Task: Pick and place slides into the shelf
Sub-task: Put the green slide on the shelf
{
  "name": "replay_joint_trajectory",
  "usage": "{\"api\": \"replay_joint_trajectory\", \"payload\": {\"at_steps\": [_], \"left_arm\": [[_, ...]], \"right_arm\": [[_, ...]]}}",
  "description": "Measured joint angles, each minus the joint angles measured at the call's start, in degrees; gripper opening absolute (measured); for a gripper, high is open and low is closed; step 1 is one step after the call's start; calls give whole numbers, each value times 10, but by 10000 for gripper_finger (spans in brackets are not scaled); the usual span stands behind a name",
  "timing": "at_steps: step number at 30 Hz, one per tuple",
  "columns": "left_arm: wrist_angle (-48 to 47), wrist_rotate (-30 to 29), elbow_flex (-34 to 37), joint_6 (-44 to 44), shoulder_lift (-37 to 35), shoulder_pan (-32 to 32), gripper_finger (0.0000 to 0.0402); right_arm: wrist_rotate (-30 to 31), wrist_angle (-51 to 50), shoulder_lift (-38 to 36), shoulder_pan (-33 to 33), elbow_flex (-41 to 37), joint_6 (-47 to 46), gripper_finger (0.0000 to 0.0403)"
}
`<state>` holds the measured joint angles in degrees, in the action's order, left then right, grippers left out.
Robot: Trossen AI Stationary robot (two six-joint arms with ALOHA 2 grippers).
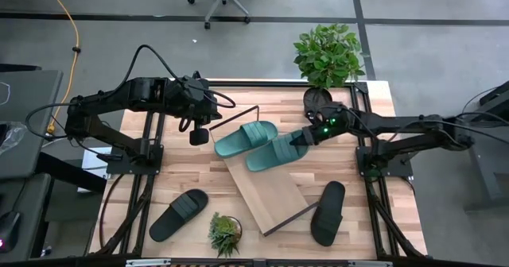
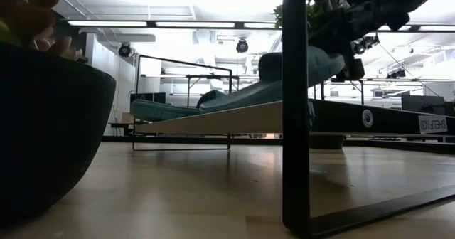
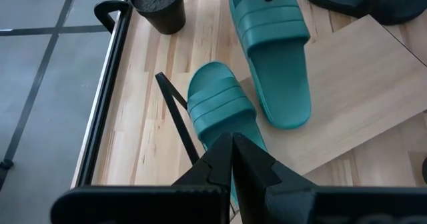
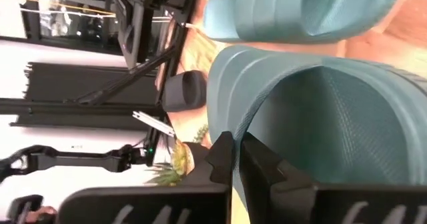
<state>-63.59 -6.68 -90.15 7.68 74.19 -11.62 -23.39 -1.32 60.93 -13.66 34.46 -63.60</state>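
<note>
Scene: wooden tabletop [image 1: 191,172] seen from above, with 2 dark arms, 4 slides and a slanted shelf [image 1: 266,189].
Shelf: long light-wood board on a thin black wire frame, running diagonally across the middle of the table.
Teal slides: 2 lie side by side on the shelf's upper end. The left teal slide [image 1: 245,139] is nearer the left arm; the right teal slide [image 1: 274,152] is touching the right gripper.
Black slides: 2 lie on the tabletop off the shelf. 1 black slide [image 1: 179,214] is by the shelf's left side, near a small potted plant [image 1: 225,234]; the other black slide [image 1: 328,212] is by its right side.
Right gripper [image 1: 305,139]: fingers closed narrow at the toe end of the right teal slide, apparently pinching its edge.
Left gripper [image 1: 199,135]: fingers pressed together, holding nothing, hovering just beside the left teal slide's end.
Key relation: each black slide lies toward the table's near edge from its own arm, long axis diagonal. The left arm is free and nearer the left one, so that looks like the likely next pick.
</note>
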Motion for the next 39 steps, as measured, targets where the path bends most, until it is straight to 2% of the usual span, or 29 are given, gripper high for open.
{"api": "replay_joint_trajectory", "payload": {"at_steps": [16,39], "left_arm": [[0,0,0,0,0,0,3],[0,0,0,0,0,0,3]], "right_arm": [[33,131,101,44,0,-36,0],[30,218,187,47,0,-41,0]]}}
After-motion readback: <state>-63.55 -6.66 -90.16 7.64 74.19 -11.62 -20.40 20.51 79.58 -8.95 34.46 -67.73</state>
